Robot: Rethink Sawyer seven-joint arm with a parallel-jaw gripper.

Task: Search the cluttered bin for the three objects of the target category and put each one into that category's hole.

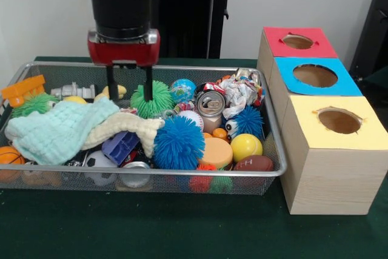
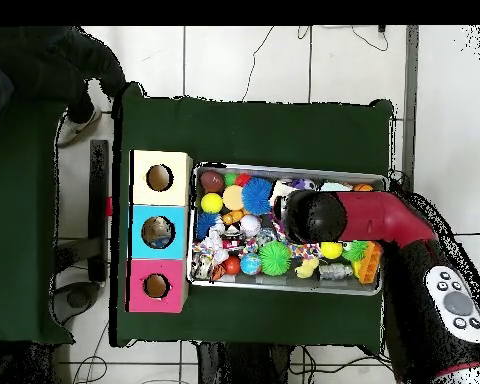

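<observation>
**A:** Starting at the left, what sits in the wire bin [image 1: 270,127]?

**B:** An orange toy [image 1: 23,89] at the bin's 9 o'clock, then a pale green cloth [image 1: 60,128] and a cream cloth [image 1: 124,124] draped over other things. I judge they hide part of the pile, so a search may need them shifted.

**A:** And the gripper [image 1: 129,92]?

**B:** It hangs over the bin's left-centre with its two fingers [image 1: 111,86] spread apart and nothing between them, tips just above the cloths, beside a green spiky ball [image 1: 153,98] at their 3 o'clock. Probably poised to reach in; what it aims at I cannot tell.

**A:** Further right?

**B:** A blue spiky ball [image 1: 179,142] in the middle, a drink can [image 1: 211,104] at its 1 o'clock, crumpled wrappers [image 1: 239,92] beyond that, a yellow ball [image 1: 245,147] and a small brown football [image 1: 253,163] toward 4 o'clock. The target category isn't named; if it is balls, candidates lie packed close here.

**A:** The holes?

**B:** Outside the bin at 3 o'clock, touching in a row: red box [image 1: 297,42], blue box [image 1: 315,76], yellow box [image 1: 339,121], each with a top hole. The bin's wall stands between.
</observation>
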